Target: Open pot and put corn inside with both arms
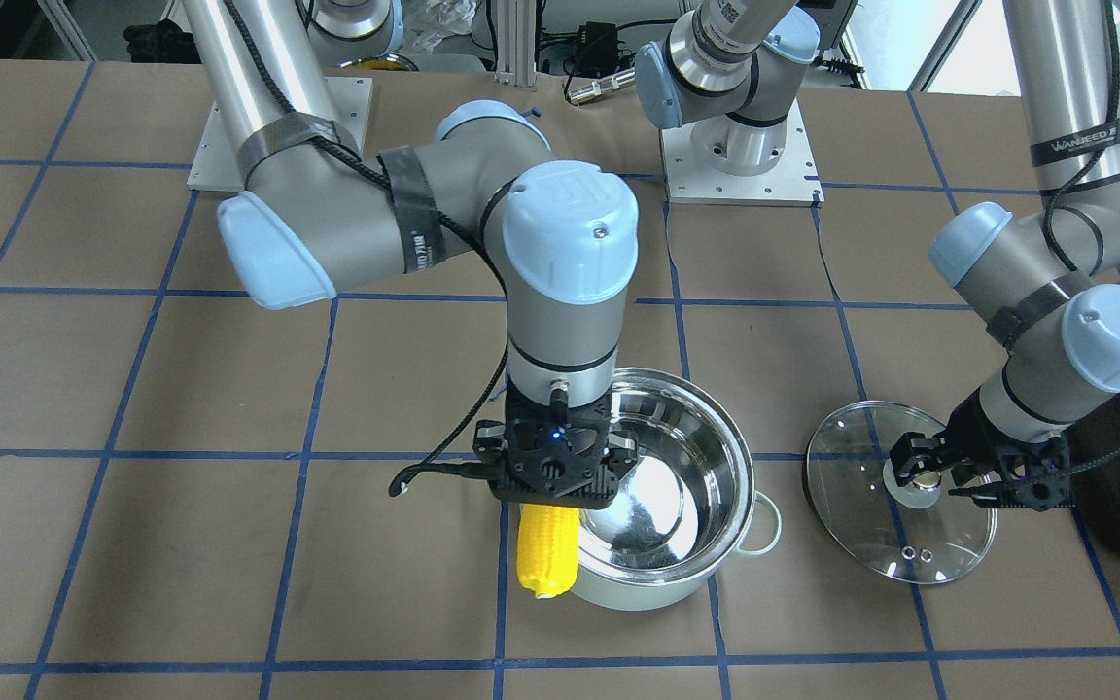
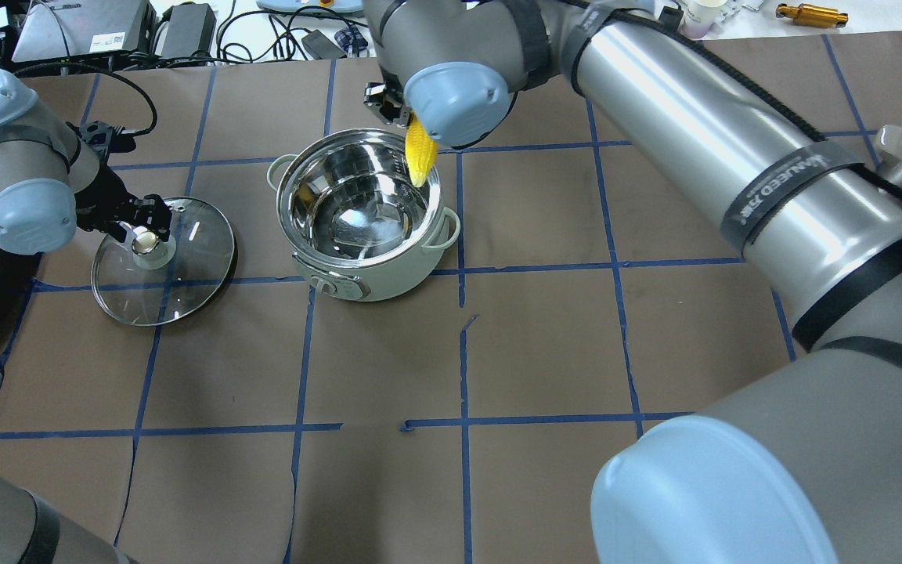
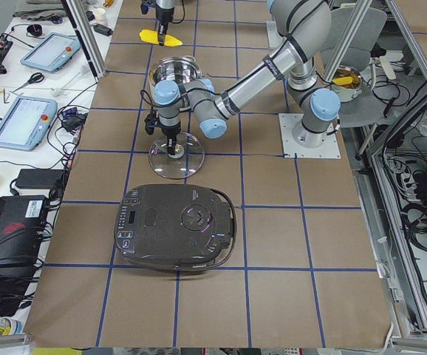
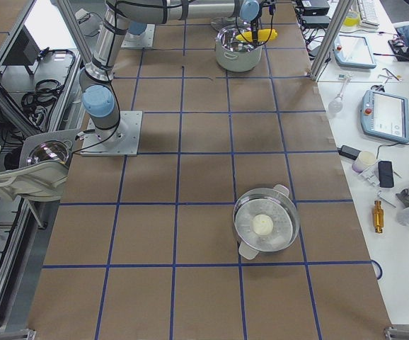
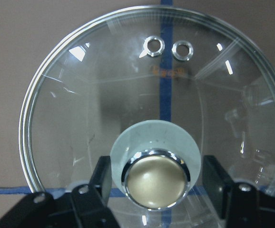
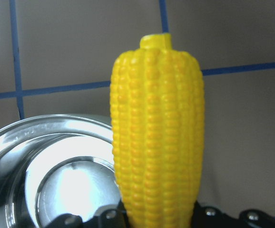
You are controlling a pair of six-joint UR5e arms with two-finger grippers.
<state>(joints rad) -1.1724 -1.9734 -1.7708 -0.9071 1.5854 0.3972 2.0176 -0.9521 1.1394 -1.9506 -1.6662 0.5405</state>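
Over the far right rim of the pot [image 1: 640, 591], the corn [image 1: 547, 554] sits clamped in the right gripper [image 1: 552, 496], its long axis pointing away from the base. I judge the uncovered mouth lies leftward and back toward the base. Well apart rests the lid [image 1: 871, 544]; the left gripper [image 1: 925, 474] straddles its knob, spread wide.

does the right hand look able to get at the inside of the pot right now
Likely yes. The lid lies on the table beside the pot, so its mouth is open, and the right hand holds the corn right at the rim with nothing between.
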